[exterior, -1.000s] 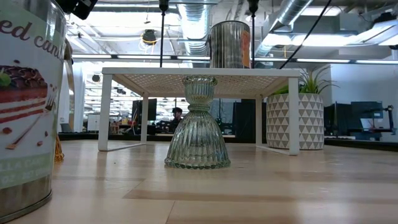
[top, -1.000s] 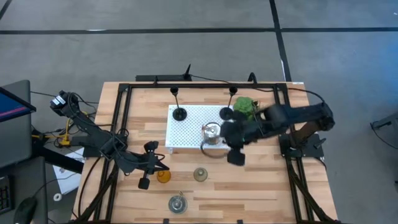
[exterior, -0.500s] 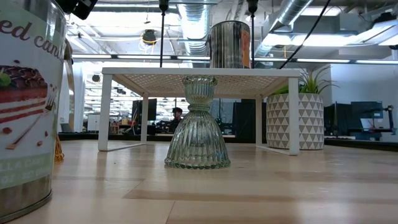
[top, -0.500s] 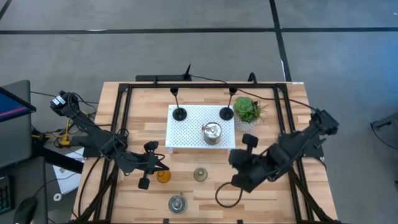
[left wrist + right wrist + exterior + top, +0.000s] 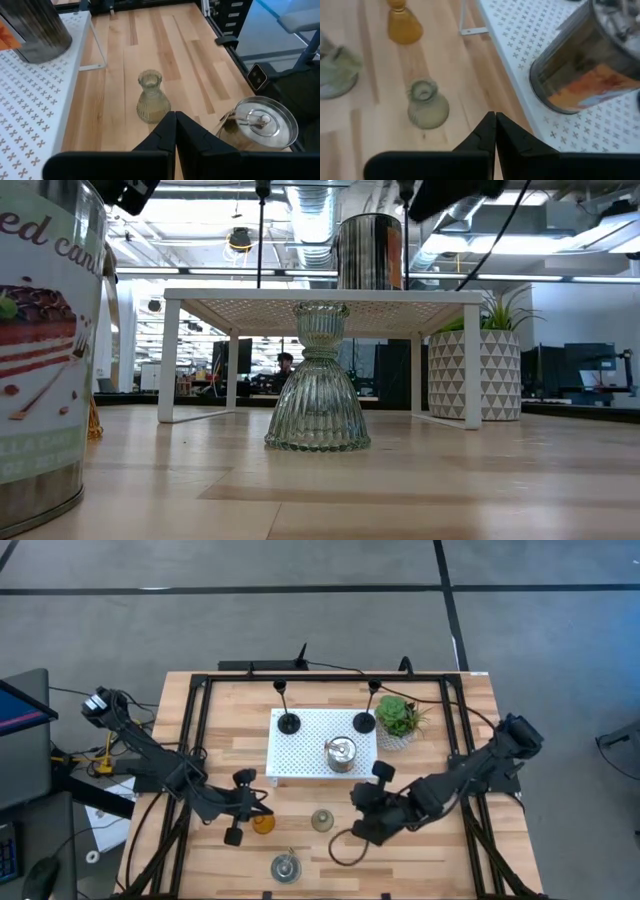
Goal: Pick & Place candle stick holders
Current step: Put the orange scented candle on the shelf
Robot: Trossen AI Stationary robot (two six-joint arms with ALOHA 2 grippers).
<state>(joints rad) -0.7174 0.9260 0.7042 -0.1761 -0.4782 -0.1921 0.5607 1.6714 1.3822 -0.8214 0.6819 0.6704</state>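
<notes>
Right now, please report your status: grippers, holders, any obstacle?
Left gripper shut, by amber holder. Right gripper shut, empty, near grey-green holder. Grey-green holder between them.

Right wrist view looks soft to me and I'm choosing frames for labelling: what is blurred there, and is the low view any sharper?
Right wrist view: the silver tin at the edge is smeared and the grey-green glass holder is soft. Low view: the ribbed glass holder is crisp, while the nearby printed tin is slightly out of focus.
</notes>
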